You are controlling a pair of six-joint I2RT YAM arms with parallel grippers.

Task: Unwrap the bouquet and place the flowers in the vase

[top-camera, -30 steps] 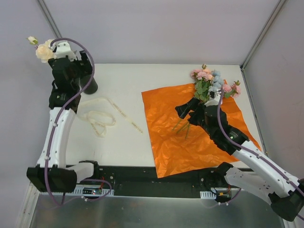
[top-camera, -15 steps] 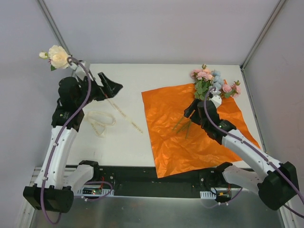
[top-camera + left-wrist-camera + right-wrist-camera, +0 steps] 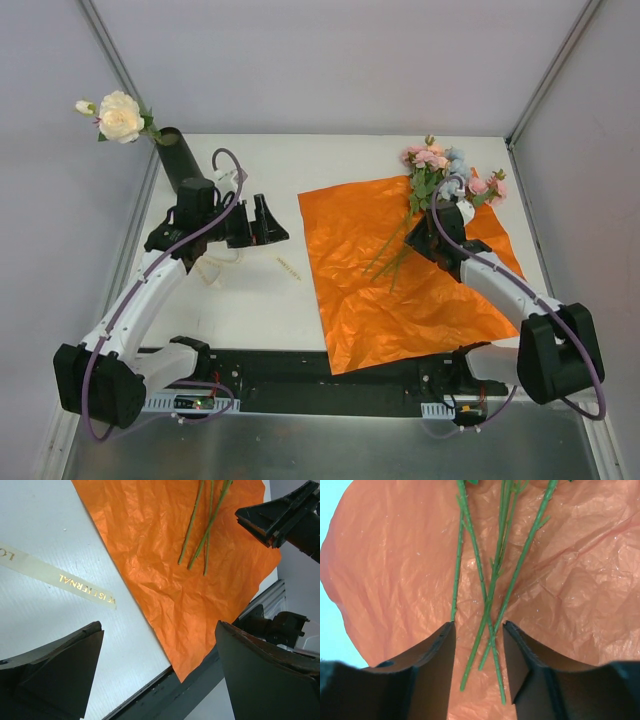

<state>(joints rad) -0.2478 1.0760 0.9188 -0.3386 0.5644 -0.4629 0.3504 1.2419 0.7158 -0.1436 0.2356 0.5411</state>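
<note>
Vase (image 3: 178, 160) stands at the far left corner of the worktop (image 3: 260, 300), dark, upright, leaning a little in the overhead view; one cream rose (image 3: 121, 117) sticks out of its top.

Left pincer (image 3: 268, 222) is released, fingers spread wide, nothing between them; it sits high over the white worktop, right of the vase and well apart from it; from its own camera (image 3: 159, 627) both fingers frame bare worktop and the near edge of the orange paper (image 3: 175, 565).

Ribbon (image 3: 289, 268) lies loose on the worktop, cream with gold print; it is partly hidden under the left arm; one end (image 3: 75, 580) stops just beside the paper edge.

Orange paper (image 3: 370, 300) is spread flat and crinkled on the right half of the worktop; the near corner reaches the front edge.

Remaining flowers (image 3: 440, 165) lie on the paper, pink, blue and peach heads at the far edge; their stems (image 3: 385, 262) point toward the near side.

Right pincer (image 3: 425, 235) is down over those stems, partway along them; in its wrist view (image 3: 479, 627) the fingers stand half apart; the green stems (image 3: 489, 600) run between them with a gap showing on each side, so it straddles the stems, not clenched.
</note>
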